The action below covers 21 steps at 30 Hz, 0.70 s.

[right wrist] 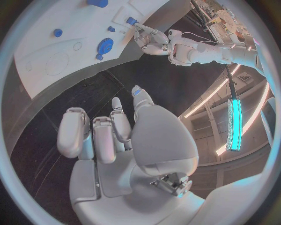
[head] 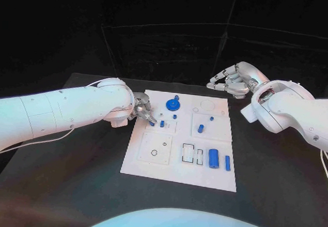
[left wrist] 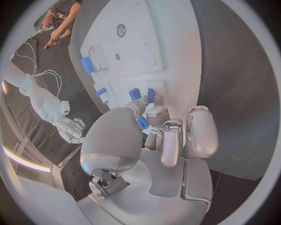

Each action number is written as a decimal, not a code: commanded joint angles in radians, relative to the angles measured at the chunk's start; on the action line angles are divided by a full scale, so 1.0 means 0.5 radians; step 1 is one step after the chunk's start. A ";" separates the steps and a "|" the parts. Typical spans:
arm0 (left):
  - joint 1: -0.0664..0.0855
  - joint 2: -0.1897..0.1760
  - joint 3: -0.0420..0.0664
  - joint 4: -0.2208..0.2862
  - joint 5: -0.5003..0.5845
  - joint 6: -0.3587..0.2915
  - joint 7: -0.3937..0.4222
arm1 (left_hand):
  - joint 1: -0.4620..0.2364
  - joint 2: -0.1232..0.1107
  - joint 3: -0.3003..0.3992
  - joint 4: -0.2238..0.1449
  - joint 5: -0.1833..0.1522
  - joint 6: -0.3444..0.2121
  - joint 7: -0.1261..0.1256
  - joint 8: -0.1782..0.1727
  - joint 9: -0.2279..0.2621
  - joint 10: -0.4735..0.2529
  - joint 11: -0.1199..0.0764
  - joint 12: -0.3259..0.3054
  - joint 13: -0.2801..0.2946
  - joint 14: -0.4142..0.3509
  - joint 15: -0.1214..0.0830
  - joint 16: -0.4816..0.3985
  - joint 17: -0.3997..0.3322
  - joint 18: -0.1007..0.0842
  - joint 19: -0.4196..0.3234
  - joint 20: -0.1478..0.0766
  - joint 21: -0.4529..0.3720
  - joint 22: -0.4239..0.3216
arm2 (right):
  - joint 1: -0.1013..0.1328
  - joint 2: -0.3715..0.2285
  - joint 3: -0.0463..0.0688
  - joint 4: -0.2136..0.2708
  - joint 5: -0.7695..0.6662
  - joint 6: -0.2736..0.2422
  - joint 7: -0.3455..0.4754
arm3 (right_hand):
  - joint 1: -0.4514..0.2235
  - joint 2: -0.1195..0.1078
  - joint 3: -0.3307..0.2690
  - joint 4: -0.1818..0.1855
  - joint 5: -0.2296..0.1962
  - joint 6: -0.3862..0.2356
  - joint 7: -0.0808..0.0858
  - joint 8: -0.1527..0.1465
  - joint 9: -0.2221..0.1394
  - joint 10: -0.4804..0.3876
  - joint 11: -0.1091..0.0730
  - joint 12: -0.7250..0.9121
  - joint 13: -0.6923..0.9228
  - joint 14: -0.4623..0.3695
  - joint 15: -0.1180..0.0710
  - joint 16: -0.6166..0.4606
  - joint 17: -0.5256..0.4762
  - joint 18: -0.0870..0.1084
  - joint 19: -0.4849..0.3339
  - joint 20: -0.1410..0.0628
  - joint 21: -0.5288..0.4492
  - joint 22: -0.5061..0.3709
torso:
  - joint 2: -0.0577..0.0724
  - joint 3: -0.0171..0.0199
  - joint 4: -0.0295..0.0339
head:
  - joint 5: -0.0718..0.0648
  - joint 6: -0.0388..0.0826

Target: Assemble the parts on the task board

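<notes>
Blue parts (head: 213, 158) dot the white task board (head: 150, 164); black table (head: 70, 190) around.

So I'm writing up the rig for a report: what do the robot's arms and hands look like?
Both arms are thick, smooth, glossy white shells with rounded joints. A thin white cable runs alongside the left arm, and another loops by the right arm. Each ends in a silver metallic many-fingered hand, the left hand and right hand, with rounded pale finger segments and darker mechanical joints.
</notes>
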 commanded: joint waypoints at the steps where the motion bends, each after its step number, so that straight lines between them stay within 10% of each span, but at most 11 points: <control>1: -0.006 0.006 -0.005 -0.003 0.003 0.040 -0.025 | -0.043 -0.019 0.186 -0.176 0.009 0.018 -0.015 0.017 0.008 0.023 -0.005 0.016 0.009 0.208 -0.004 0.006 0.527 -0.022 0.013 -0.002 0.012 0.006 | 0.004 -0.001 0.001 0.003 0.006 -0.001 0.014 | -0.004 0.014 -0.009 0.003 0.005 -0.012 0.003 0.009 -0.002 -0.008 0.000 -0.010 -0.002 0.119 -0.011 -0.008 0.076 -0.008 -0.016 0.000 -0.010 0.000 | -0.001 0.0016 -0.001 | 0.000 0.000; 21: -0.006 0.051 -0.005 -0.089 0.024 0.055 -0.023 | -0.351 -0.079 -0.086 0.015 0.009 0.102 -0.046 0.090 0.044 0.056 -0.030 0.064 0.054 0.208 -0.027 0.006 0.527 -0.028 0.028 -0.020 0.036 0.044 | 0.004 -0.002 0.001 0.017 0.006 0.000 0.017 | -0.005 0.014 -0.012 0.005 0.005 -0.013 0.003 0.010 -0.002 -0.011 0.000 -0.015 -0.007 0.118 -0.011 -0.009 0.074 -0.007 -0.018 0.000 -0.012 -0.004 | -0.002 0.0001 -0.001 | -0.003 -0.004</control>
